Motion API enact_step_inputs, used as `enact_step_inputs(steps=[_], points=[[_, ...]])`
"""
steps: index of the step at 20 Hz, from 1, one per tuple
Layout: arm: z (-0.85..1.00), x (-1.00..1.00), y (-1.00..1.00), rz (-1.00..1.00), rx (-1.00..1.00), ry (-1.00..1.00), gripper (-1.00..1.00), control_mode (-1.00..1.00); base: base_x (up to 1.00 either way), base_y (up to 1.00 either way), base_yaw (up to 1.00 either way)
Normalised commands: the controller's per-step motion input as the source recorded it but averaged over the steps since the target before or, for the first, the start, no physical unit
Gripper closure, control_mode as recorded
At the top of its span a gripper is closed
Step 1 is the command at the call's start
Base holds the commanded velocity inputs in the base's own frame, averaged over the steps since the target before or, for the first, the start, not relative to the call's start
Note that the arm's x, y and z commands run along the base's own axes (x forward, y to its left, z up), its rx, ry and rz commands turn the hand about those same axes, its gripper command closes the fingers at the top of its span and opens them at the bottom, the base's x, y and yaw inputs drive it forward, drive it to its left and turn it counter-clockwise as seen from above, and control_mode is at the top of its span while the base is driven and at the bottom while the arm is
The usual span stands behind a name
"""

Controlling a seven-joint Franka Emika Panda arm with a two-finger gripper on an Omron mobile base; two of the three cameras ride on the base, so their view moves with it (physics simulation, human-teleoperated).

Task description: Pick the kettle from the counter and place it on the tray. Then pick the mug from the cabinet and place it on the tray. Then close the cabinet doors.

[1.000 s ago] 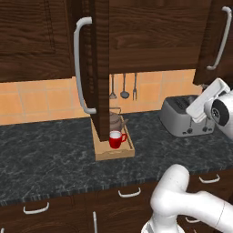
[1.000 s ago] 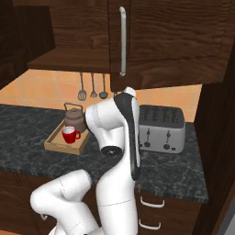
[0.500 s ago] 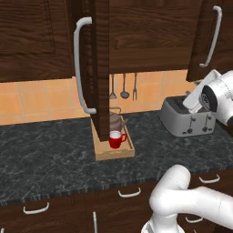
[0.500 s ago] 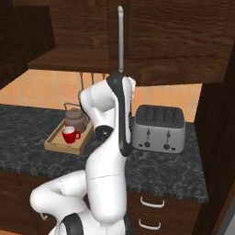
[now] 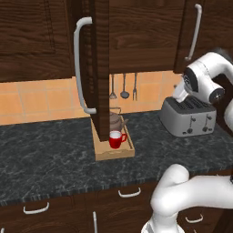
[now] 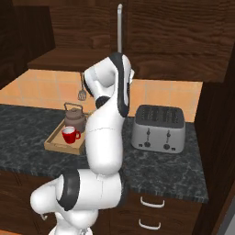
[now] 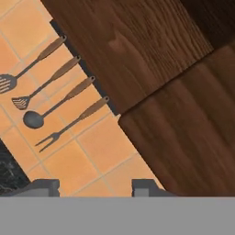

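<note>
The tan tray (image 5: 128, 153) (image 6: 54, 143) lies on the dark marbled counter (image 5: 50, 159) (image 6: 23, 128). On it stand the brownish kettle (image 5: 115, 122) (image 6: 75, 117) and, in front of it, the red mug (image 5: 116, 139) (image 6: 69, 135). Above, the left cabinet door (image 5: 99, 68) juts out edge-on with its silver handle (image 5: 79, 63), hiding part of the kettle. The right cabinet door (image 5: 207, 32) hangs at an angle. My gripper (image 7: 94, 188) is open with nothing between its fingertips (image 7: 43, 187). It faces the tiled wall under the cabinet (image 7: 137, 50).
A silver toaster (image 5: 189, 117) (image 6: 158, 128) stands on the counter right of the tray, under my arm (image 5: 205, 84). Several long-handled utensils (image 7: 55, 96) (image 5: 124, 88) hang on the orange tiles. Drawers with silver handles (image 5: 129, 193) run below the counter.
My arm has swung up and left near the right door. That door's handle has moved left in the left base view, and the door has swung further closed in the right base view.
</note>
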Motion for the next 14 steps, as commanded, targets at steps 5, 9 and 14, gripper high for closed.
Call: enact_step_inputs(steps=[5, 9, 14], points=[[0.01, 0.72, -0.24, 0.00, 0.05, 0.09, -1.00, -1.00, 0.00, 0.00, 0.00], [0.00, 0.74, -0.42, 0.00, 0.11, 0.08, -1.00, -1.00, 0.00, 0.00, 0.00], [-0.14, 0.38, -0.25, 0.00, 0.06, 0.12, -1.00, -1.00, 0.00, 0.00, 0.00]])
